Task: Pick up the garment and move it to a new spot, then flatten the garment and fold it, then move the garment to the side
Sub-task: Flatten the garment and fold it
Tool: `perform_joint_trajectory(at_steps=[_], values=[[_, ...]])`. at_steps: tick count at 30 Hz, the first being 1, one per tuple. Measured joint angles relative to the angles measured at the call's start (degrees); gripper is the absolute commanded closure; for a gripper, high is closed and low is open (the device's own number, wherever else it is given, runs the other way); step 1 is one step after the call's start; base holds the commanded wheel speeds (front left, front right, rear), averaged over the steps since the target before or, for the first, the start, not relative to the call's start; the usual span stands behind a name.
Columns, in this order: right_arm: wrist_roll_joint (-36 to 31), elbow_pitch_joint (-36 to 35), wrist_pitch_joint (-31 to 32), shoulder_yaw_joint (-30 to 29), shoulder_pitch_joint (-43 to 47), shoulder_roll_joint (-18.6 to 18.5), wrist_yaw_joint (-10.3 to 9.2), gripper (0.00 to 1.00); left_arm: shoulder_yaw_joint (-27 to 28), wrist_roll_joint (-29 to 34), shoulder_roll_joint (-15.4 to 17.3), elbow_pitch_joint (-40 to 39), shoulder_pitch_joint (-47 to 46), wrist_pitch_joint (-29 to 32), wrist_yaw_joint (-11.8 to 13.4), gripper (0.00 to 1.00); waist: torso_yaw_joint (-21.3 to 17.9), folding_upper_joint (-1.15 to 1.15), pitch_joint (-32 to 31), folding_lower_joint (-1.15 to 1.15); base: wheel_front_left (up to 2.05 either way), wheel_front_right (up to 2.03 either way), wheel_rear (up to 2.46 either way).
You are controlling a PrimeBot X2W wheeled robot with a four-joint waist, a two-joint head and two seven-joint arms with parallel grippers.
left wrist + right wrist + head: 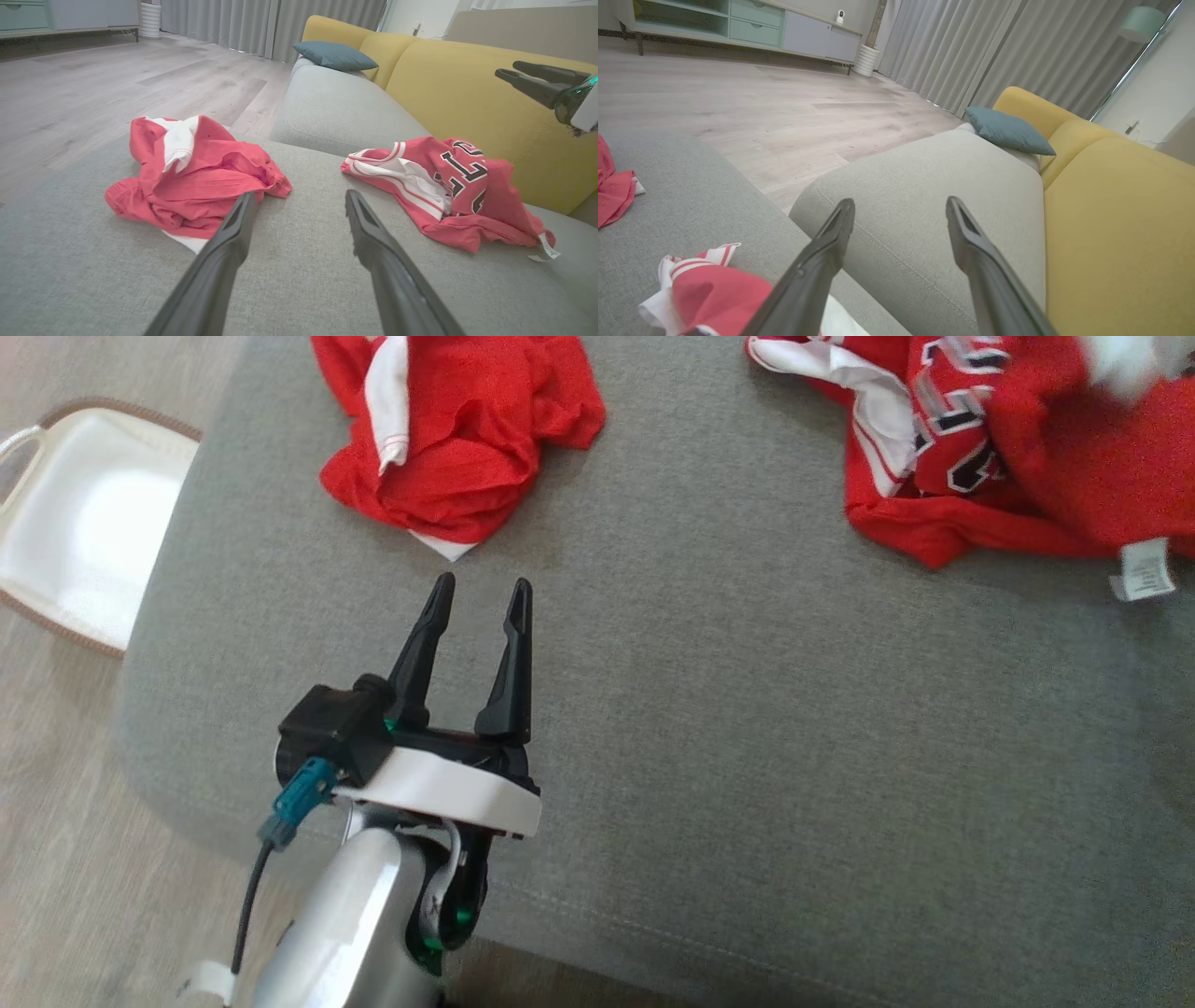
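Two crumpled red garments lie on the grey cushion (747,728). One with white panels (457,429) sits just beyond my left gripper (481,586), which is open and empty, fingers pointing at it. The left wrist view shows that garment (196,177) by the left fingertip of the open left gripper (301,196). The other, a jersey with black-and-white numbers (1008,457) (448,191), lies to the right. My right gripper (900,205) hangs open and empty up beyond the jersey's tagged end; it also appears in the air as the right gripper (506,68).
A white basket (75,523) with a brown rim stands on the wood floor left of the cushion. The yellow sofa back (467,93) rises behind the jersey, with a blue pillow (334,55) further along. A second grey cushion (934,186) adjoins.
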Motion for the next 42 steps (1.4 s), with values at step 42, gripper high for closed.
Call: perform_joint_trajectory(at_steps=[42], values=[[-18.98, -39.99, -2.81, -48.81, 64.20, 26.76, 0.00, 0.00, 9.85, 3.81, -0.08, 0.34, 6.33, 0.00, -1.70, 0.00, -23.81, 0.00, -16.22, 0.00, 0.00, 0.00, 0.00]])
